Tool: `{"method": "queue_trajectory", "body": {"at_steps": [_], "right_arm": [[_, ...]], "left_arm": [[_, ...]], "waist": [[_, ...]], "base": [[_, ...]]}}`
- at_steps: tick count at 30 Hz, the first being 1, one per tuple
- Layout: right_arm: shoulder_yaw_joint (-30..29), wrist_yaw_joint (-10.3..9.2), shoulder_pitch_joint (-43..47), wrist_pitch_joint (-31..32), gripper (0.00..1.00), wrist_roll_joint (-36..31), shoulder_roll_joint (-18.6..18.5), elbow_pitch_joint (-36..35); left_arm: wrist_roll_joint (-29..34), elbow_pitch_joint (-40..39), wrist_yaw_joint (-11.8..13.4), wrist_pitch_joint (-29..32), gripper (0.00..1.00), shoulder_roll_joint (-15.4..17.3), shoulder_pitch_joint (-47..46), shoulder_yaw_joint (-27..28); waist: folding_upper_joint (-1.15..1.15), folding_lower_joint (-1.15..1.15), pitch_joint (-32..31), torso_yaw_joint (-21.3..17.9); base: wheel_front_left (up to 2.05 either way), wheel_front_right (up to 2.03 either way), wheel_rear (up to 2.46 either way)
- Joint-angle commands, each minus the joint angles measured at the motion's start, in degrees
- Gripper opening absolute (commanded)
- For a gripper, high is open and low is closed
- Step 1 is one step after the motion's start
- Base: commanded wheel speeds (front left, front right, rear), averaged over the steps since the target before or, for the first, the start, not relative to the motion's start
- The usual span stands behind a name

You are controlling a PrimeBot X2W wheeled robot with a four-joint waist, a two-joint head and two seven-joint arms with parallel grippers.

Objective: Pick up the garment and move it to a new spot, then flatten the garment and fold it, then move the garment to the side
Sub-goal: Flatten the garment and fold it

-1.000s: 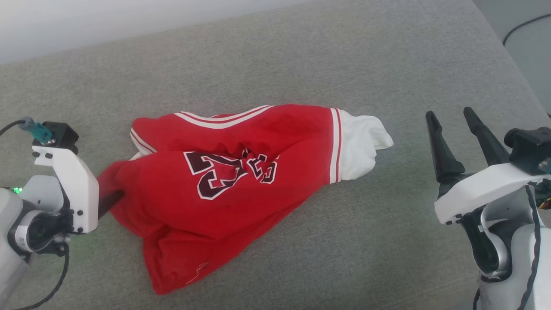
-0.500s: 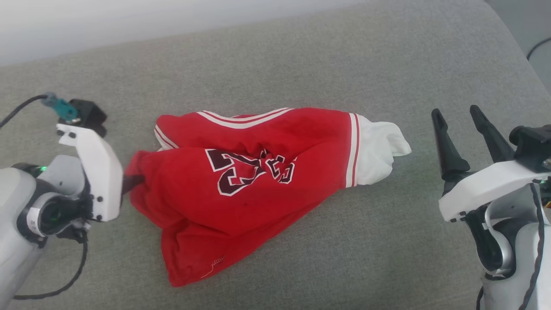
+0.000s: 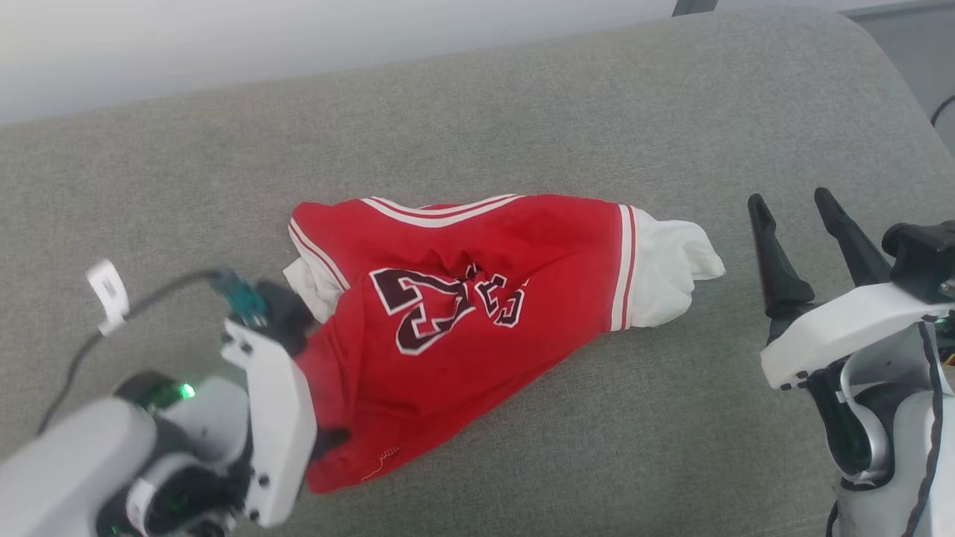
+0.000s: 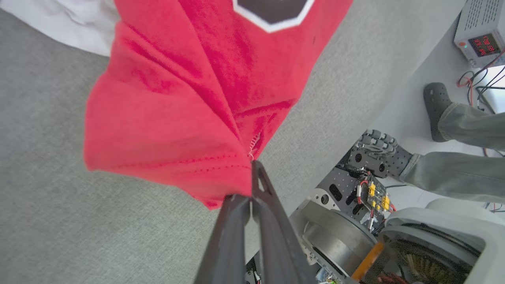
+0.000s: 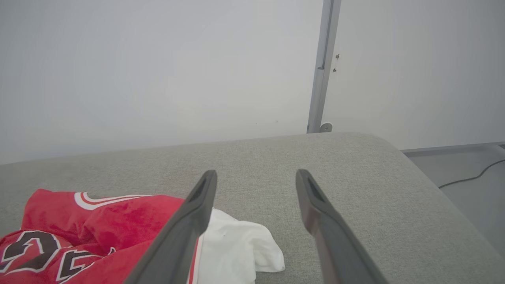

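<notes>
Left gripper, jaws pinched on the red hem of the garment, which lies crumpled on the grey cushion. Lift steadily so the trailing fabric clears. Right gripper stands spread wide, beside the white sleeve.

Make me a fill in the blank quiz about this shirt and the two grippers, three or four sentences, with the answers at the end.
The left gripper is shut on the edge of the shirt, whose body is ____.
The right gripper holds nothing and is ____.
The sleeve nearest the right gripper is ____.
The shirt lies crumpled on a cushion coloured ____.
Missing words: red, open, white, grey.
</notes>
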Motion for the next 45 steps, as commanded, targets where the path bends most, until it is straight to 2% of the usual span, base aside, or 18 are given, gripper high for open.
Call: {"method": "queue_trajectory", "body": {"at_steps": [1, 7, 12, 13, 14, 15, 19, 30, 34, 37, 45], "right_arm": [[0.21, 0.0, 0.56, 0.03, 1.0, 0.09, 0.14, -0.28], [0.54, 0.0, 0.67, 0.04, 1.0, 0.34, 0.14, -0.21], [0.53, 0.0, 0.77, -0.01, 1.0, 0.42, 0.14, -0.02], [0.51, 0.0, 0.81, 0.03, 1.0, 0.39, 0.14, 0.06], [0.45, 0.0, 0.85, 0.06, 1.0, 0.34, 0.14, 0.13], [0.36, 0.0, 0.87, 0.08, 1.0, 0.27, 0.14, 0.15], [0.05, 0.0, 1.15, 0.22, 1.0, 0.12, 0.13, 0.23], [0.03, 0.0, 1.67, -0.64, 1.0, 0.38, 0.13, -0.44], [0.42, 0.0, 1.07, -1.05, 1.0, 0.66, 0.13, -0.45], [0.76, 0.0, 0.6, -1.37, 1.0, 0.91, 0.14, -0.62], [1.51, 0.0, -0.88, -2.56, 1.0, 1.94, 0.14, -0.89]], "left_arm": [[2.17, -1.14, 0.45, -0.48, 0.0, 0.15, 2.31, -1.77], [4.59, 0.52, -0.04, -1.95, 0.0, -0.67, 5.19, -4.48], [5.75, 4.58, -1.86, -4.13, 0.0, -2.59, 6.57, -6.3], [5.97, 5.17, -2.15, -4.79, 0.18, -2.96, 6.54, -6.31], [6.24, 5.59, -2.6, -5.61, 0.73, -3.35, 6.28, -6.1], [6.12, 6.07, -2.68, -6.15, 1.0, -3.67, 6.1, -5.79], [4.97, 5.91, -2.55, -6.15, 1.0, -3.44, 4.97, -4.52], [3.16, 0.87, 0.26, -2.01, 1.0, 1.42, -2.18, 1.64], [3.43, 2.1, 0.86, -1.66, 1.0, 1.49, -6.05, 3.77], [5.12, 5.21, -0.07, -2.05, 1.0, 1.58, -8.93, 4.26], [7.8, 17.71, -4.96, -5.82, 1.0, -0.8, -13.04, 4.07]], "waist": [[0.0, 0.0, 0.21, 0.0], [0.0, 0.0, 0.85, -0.25], [0.0, 0.0, 1.0, -0.25], [0.0, 0.0, 0.94, -0.19], [0.0, 0.0, 0.85, -0.12], [0.0, 0.0, 0.73, -0.03], [0.0, 0.0, -0.28, 0.51], [0.0, 0.0, -2.47, 1.54], [0.0, 0.0, -2.49, 0.9], [0.0, 0.0, -1.79, -0.19], [0.0, 0.0, 2.25, -3.8]], "base": [[0.0, 0.0, 0.0], [0.0, 0.0, 0.0], [0.0, 0.0, 0.0], [0.0, 0.0, 0.0], [0.0, 0.0, 0.0], [0.0, 0.0, 0.0], [0.0, 0.0, 0.0], [0.0, 0.0, 0.0], [0.0, 0.0, 0.0], [0.0, 0.0, 0.0], [0.0, 0.0, 0.0]]}}
